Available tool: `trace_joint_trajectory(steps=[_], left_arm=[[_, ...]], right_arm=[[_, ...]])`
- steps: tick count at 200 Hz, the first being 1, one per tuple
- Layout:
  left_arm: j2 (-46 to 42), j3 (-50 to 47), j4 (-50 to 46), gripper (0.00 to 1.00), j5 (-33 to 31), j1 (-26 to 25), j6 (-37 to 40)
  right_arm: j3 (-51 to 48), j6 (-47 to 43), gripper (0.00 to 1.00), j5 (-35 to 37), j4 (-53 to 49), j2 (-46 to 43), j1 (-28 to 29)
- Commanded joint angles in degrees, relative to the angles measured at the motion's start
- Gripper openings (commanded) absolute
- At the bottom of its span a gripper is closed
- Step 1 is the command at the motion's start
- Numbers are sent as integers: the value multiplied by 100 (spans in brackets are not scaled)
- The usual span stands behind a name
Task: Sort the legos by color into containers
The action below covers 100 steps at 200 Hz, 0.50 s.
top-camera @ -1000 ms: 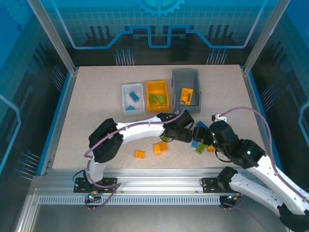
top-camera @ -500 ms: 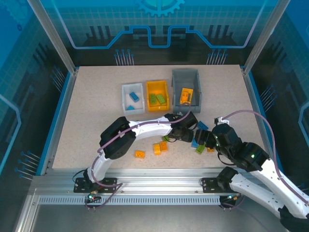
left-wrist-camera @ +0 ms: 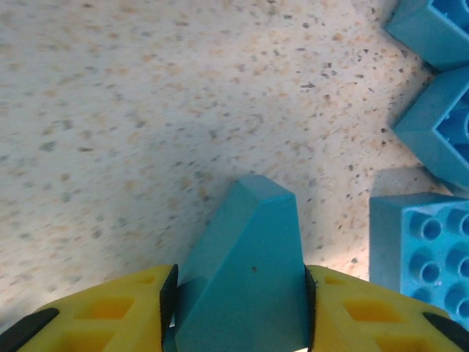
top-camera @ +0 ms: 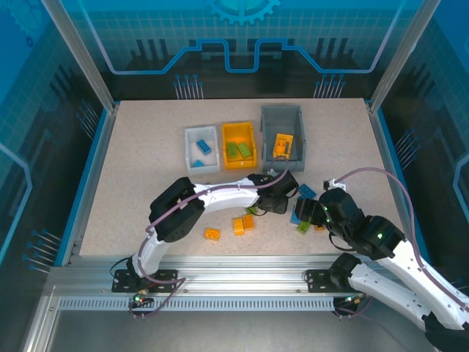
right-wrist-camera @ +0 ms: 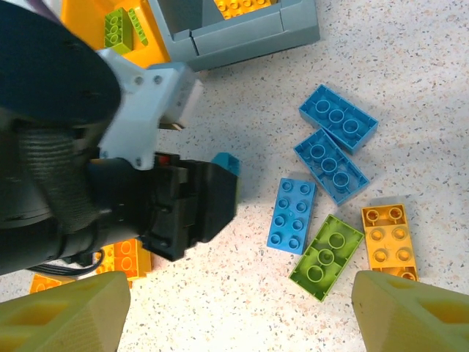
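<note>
Blue wedge brick (left-wrist-camera: pixel 249 279): looks to be resting on the table (left-wrist-camera: pixel 132 110), sloped nose poking out front. Smooth glossy plastic, no studs on the face showing.
Left gripper (left-wrist-camera: pixel 238 315): yellow fingers (left-wrist-camera: pixel 366 308) clamped against both flanks of the wedge, probably gripped that way for a clean lift.
Loose legos (right-wrist-camera: pixel 330 166): studded blue, green and orange blocks scattered just beside.
Right gripper (right-wrist-camera: pixel 234 323): spread wide, holding nothing, hovering over that pile.
White bin (top-camera: pixel 188 150): blue pieces inside, so likely the wedge's home.
Tabletop: matte, speckled beige.

The teal brick (left-wrist-camera: pixel 245 286) is cut off at the bottom edge.
</note>
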Motion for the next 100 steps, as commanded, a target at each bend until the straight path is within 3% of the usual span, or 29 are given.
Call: trace_joint_trajectory(steps=[1,38,60,100], left_arm=[[-863,-228,-164,38,-451,220,114],[-1858,-775,-428,38,-635,976,488],[-2252,-1073,-459,38,-472,1767,727],[-2073,-832,-564,38,-361,3003,1309]], right_arm=[[-82,-77,80,-134,157,17,-69],[-135,-457,80,-645,788,289,-70],[-127,-745,79,-1186,1386,727,-59],[186,-1000,79,-1425,2070,1720,292]])
